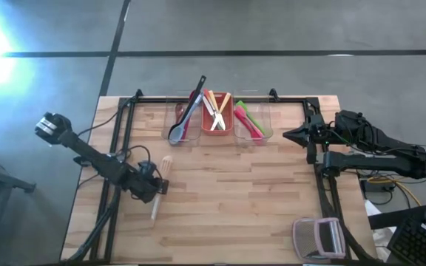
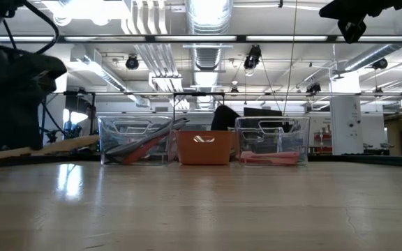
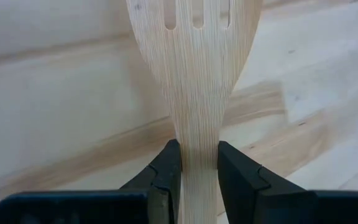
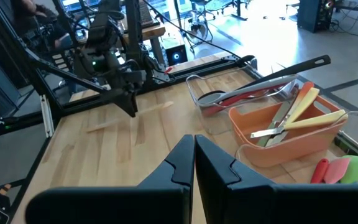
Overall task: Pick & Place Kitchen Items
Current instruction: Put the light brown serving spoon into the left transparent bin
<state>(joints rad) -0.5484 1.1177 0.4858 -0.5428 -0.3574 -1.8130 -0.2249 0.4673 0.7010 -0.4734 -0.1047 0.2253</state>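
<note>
My left gripper (image 1: 156, 185) is shut on a pale wooden slotted spatula (image 1: 161, 185) over the table's left half. The spatula's slotted head (image 3: 194, 37) points toward the bins, and its handle end (image 1: 154, 216) points toward the near edge. It also shows in the low view (image 2: 54, 146) and the right wrist view (image 4: 129, 117). My right gripper (image 1: 287, 135) is shut and empty, hovering at the right of the bins (image 4: 194, 155). Other utensils lie in three bins at the far edge. My left gripper pinches the spatula's narrow neck (image 3: 197, 155), just below the slotted head, between its two fingers (image 3: 166, 168). The fingers lie across the handle, one on each thin edge. In the low view the spatula slants, its head end higher, and seems clear of the table.
At the far edge stand a clear bin (image 1: 186, 122) with a black-handled spoon or ladle and a grey spoon, a red bin (image 1: 217, 117) with pale sticks, and a clear bin (image 1: 254, 124) with pink and green utensils. A grey-and-pink gadget (image 1: 318, 238) sits at the near right. Black frame rails run along both sides.
</note>
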